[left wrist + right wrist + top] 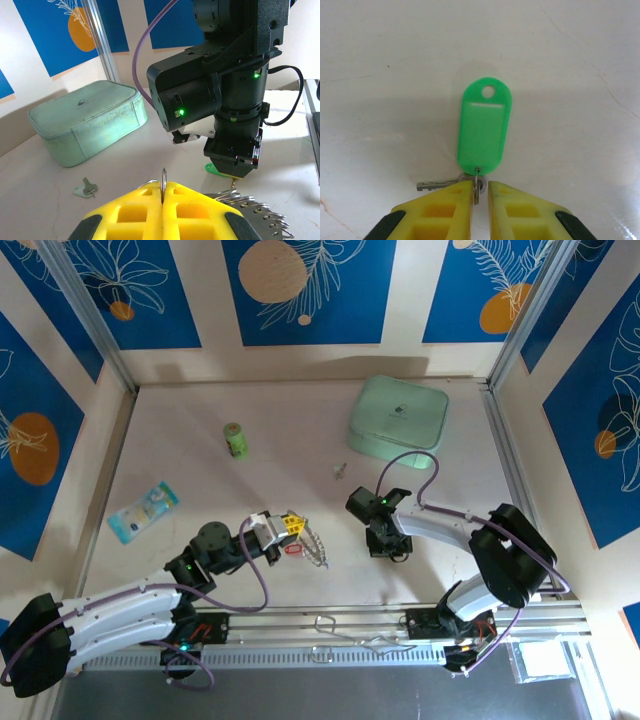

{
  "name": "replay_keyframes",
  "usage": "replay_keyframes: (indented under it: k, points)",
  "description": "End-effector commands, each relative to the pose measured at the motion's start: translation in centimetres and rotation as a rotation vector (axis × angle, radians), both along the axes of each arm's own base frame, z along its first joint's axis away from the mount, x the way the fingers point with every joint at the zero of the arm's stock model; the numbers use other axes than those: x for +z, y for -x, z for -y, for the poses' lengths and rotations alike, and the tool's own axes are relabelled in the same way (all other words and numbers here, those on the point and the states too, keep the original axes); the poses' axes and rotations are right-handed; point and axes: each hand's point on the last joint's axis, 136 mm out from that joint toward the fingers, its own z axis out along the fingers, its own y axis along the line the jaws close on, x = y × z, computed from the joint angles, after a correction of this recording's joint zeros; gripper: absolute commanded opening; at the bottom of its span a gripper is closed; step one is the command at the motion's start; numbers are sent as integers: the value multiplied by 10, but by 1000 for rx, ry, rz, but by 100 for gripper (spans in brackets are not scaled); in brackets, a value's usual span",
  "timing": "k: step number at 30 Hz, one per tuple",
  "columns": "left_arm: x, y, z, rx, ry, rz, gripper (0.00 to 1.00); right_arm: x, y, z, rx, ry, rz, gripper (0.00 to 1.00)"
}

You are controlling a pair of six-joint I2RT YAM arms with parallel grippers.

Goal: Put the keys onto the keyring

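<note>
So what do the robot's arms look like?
The left arm and right arm have black joints and pale grey shells, with purple cables looping off them and tiny green lights. The left tool and right tool each have chunky yellow fingers with square hollows and black bases.

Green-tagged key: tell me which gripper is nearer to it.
Right. The right gripper sits at the green-tagged key, fingers straddling its near end; the left gripper is apart to the left, holding the keyring.
</note>
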Motion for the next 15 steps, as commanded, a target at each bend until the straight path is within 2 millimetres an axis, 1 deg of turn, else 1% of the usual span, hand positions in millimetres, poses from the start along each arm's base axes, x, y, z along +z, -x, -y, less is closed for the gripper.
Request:
replay_keyframes:
  k: [1,15]
  points:
    - [17,3,0,-9,46,50,0,3,1,0,3,21,-9,17]
    - [16,4,0,-14,33,56,0,1,1,1,6,30,-20,14]
